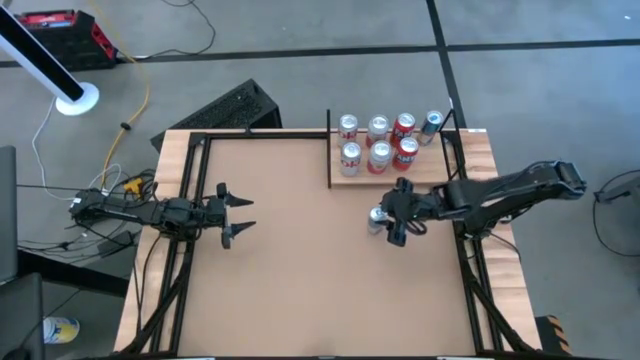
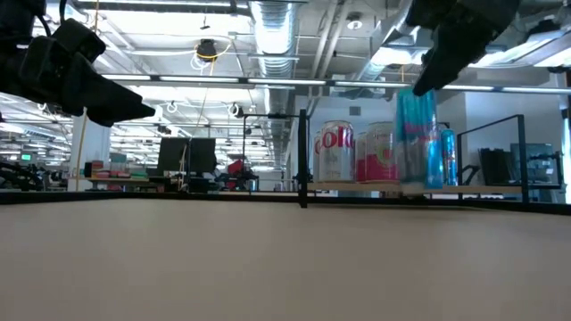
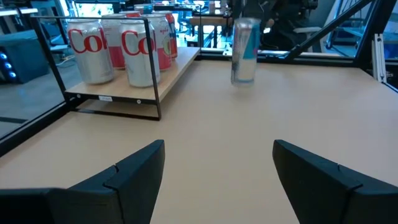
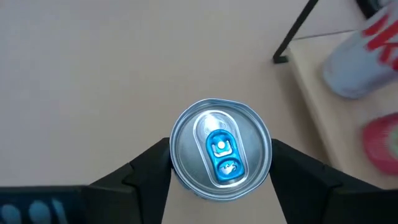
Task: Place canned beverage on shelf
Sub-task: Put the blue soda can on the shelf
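Observation:
A slim silver and blue can (image 4: 220, 149) stands upright in my right gripper (image 4: 221, 163), just off the near left corner of the shelf (image 1: 443, 163). The can also shows in the high view (image 1: 377, 217), the low view (image 2: 415, 138) and the left wrist view (image 3: 244, 48). The shelf is a pale wood board with thin black posts and carries several silver and red cans (image 1: 378, 143) and a slim blue one (image 1: 432, 124). My left gripper (image 1: 238, 215) is open and empty over the table's left part. My right gripper pinches the can between its two fingers just below the top rim (image 4: 177, 163), one finger on each side. The fingers come from above, pointing down. The can hangs upright below them. In the low view its bottom (image 2: 416, 185) looks slightly above the tabletop.
The shelf's black post and frame (image 1: 329, 150) stand close to the held can on its far side. The cans fill the shelf's left and middle; bare board shows at its right end. Black rails (image 1: 190, 190) run along the table's left and right edges.

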### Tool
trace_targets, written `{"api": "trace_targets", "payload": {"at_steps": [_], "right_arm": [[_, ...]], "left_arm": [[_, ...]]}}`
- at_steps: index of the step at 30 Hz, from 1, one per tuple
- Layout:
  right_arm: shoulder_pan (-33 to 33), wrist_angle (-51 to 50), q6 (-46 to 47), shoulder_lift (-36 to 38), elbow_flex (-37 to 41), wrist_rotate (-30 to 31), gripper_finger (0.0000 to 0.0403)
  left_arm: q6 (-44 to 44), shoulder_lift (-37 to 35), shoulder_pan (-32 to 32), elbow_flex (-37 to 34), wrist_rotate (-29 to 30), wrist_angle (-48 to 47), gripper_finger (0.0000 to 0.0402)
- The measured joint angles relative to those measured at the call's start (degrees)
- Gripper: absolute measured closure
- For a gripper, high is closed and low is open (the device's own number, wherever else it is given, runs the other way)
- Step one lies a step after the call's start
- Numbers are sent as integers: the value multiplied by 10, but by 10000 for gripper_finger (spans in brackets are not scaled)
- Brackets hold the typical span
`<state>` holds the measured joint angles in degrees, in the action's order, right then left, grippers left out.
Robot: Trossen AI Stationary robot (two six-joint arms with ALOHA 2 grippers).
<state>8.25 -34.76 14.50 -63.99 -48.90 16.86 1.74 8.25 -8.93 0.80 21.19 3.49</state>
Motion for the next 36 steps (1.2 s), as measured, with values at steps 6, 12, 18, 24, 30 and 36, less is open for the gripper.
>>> {"api": "trace_targets", "payload": {"at_steps": [6,12,18,24,30,36], "right_arm": [[0,-124,5,61,-51,15,145],[-3,-245,9,164,-67,67,145],[-45,-319,19,266,-67,125,145],[-113,-308,-23,316,-67,142,145],[-182,-304,-70,318,-36,129,145],[-259,-259,-113,318,0,95,145]], "left_arm": [[0,0,0,0,0,0,118],[0,0,0,0,0,0,118],[0,0,0,0,0,0,118],[0,0,0,0,0,0,118],[0,0,0,0,0,0,118],[0,0,0,0,0,0,118]]}}
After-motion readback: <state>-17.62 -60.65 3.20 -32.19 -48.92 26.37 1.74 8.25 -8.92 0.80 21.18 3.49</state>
